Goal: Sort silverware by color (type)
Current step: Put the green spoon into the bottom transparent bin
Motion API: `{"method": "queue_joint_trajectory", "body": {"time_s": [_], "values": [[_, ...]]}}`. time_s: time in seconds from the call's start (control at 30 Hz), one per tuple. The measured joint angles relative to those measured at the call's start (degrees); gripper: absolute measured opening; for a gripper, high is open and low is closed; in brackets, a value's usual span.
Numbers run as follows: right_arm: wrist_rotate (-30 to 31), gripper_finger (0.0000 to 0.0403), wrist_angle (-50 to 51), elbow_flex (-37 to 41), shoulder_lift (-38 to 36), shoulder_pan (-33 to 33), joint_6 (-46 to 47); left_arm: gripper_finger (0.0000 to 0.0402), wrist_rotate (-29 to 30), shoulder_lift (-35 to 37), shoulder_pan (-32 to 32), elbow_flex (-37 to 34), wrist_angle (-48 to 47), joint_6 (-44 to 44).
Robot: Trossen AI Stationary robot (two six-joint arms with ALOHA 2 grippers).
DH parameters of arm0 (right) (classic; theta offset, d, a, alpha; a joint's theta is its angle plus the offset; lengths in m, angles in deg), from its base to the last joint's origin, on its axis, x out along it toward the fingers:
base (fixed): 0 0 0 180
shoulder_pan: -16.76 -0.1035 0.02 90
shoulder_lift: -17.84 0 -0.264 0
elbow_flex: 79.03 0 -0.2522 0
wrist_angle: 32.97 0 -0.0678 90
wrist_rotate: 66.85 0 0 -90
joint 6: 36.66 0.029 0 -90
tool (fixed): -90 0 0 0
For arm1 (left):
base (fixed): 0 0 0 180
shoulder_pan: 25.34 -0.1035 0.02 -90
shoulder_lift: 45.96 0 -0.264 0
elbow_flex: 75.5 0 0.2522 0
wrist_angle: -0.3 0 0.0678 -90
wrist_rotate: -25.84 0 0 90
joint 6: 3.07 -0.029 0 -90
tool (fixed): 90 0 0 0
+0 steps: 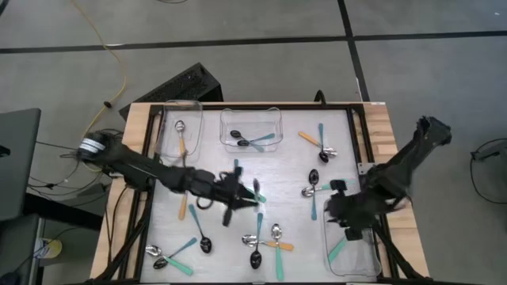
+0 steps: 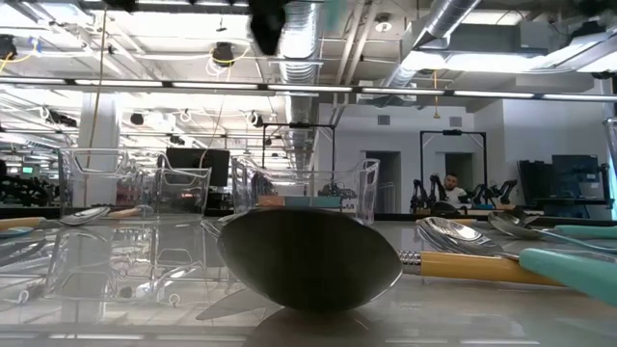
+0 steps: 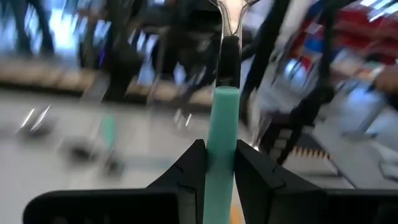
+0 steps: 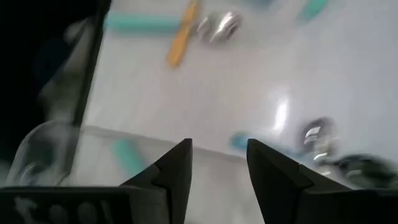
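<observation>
While its two dark fingers pinch the flat teal plastic handle of a small spoon [image 3: 221, 134], the left gripper [image 1: 238, 194] sits over the middle of the white table [image 1: 293, 170], its long dark arm stretched in from the table's left edge. In the left wrist view the handle rises straight between the fingertips [image 3: 194, 163] to a thin dark neck, and the bowl end is cut off by the picture's edge.

The right gripper [image 1: 346, 212] hangs near the table's right edge, above the clear rectangular plastic bin [image 1: 352, 265] in the near right corner; its fingers [image 4: 177, 163] stand apart with nothing between them, and its arm bends back past the right edge. A teal-handled spoon [image 1: 339, 248] lies in that bin.

Other small spoons with shiny or dark rounded metal bowls and thin teal, blue or orange handles lie scattered across the smooth, slightly glossy table. One orange-handled spoon [image 1: 181, 136] rests in the clear bin at the far left corner [image 1: 176, 127]; two spoons [image 1: 252, 142] lie in the clear bin at the middle of the far edge [image 1: 250, 127]. A dark spoon bowl [image 2: 308, 258] looms in the lower middle of the low view.
</observation>
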Motion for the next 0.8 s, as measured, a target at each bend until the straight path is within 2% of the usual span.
{"method": "queue_joint_trajectory", "body": {"time_s": [0.1, 0.17, 0.27, 0.4, 0.5, 0.63, 0.8], "values": [[17.17, 0.0172, -14.3, 6.61, -5.6, -4.63, 0.3, 0.0049, -0.01, -8.45, -0.05, 3.23, 12.72, -4.59], [21.4, 0.0171, -27.97, 11.17, -6.76, -4.43, -5.61, 0.0049, 0.01, -12.6, -0.81, 7.06, 14.81, -6.47], [21.75, 0.0171, -43.71, 16.02, -6.04, -2.11, -15.22, 0.0049, -1.32, -17.05, -2.14, 13.16, 11.5, -6.77], [21.99, 0.0171, -54.22, 17.33, -4.21, 1.43, -23.22, 0.0049, -3.09, -20.95, -2.81, 20.18, 2.92, -6.77], [22.32, 0.0171, -56.3, 17.45, -3.24, 3.31, -27.32, 0.0049, -2.87, -21.69, -2.54, 22.81, -2.02, -7.74], [22.51, 0.0171, -56.87, 17.43, -3.46, 5.57, -27.77, 0.0049, 0.85, -21.63, -1.74, 23.16, -2.54, -9.84], [20.74, 0.0171, -58.48, 17.41, -1.8, 8.68, -28.02, 0.0049, 2.15, -21.56, -1.46, 23.16, -1.99, -11.89]]}}
